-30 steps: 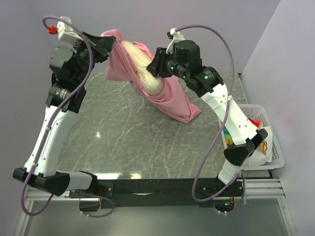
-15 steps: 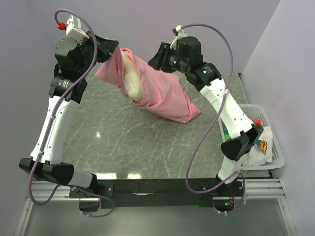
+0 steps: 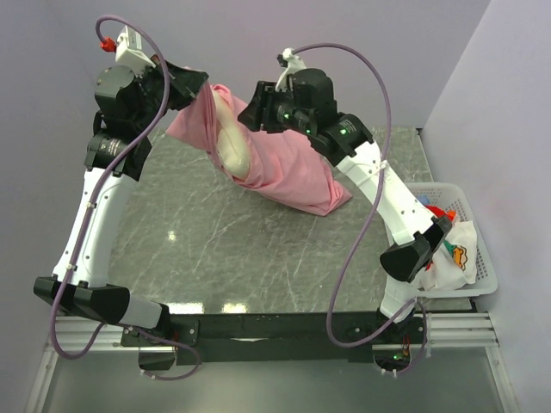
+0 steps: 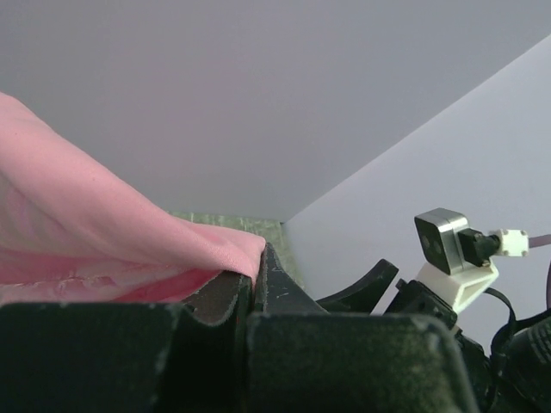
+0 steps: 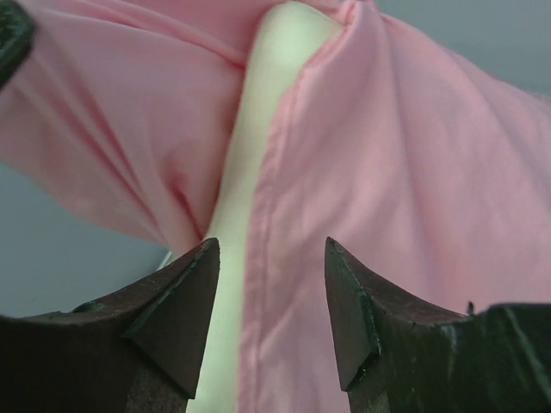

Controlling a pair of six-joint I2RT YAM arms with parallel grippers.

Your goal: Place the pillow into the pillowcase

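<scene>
The pink pillowcase point(image 3: 293, 168) hangs from my left gripper point(image 3: 204, 86), which is shut on its upper edge high over the table's back left. The sack slopes down to the right, with its low end lying on the table. The cream pillow point(image 3: 232, 142) bulges out of the open mouth. My right gripper point(image 3: 250, 116) is open, level with that mouth on its right side. In the right wrist view, the open jaws point(image 5: 271, 249) frame the pillowcase's hem point(image 5: 284, 198) with the pillow point(image 5: 258, 120) beside it, and nothing is held. In the left wrist view, pink cloth point(image 4: 86, 224) is pinched between the shut fingertips point(image 4: 258, 258).
A white basket point(image 3: 482, 249) at the table's right edge holds a white cloth with colourful print point(image 3: 454, 258). The grey marble tabletop point(image 3: 241, 249) lies below the hanging sack. Walls stand close behind and to the right.
My right gripper has let go of the bundle, opened wider and shifted left toward the mouth. The left gripper has shifted slightly, and the pillowcase now hangs from it alone.
</scene>
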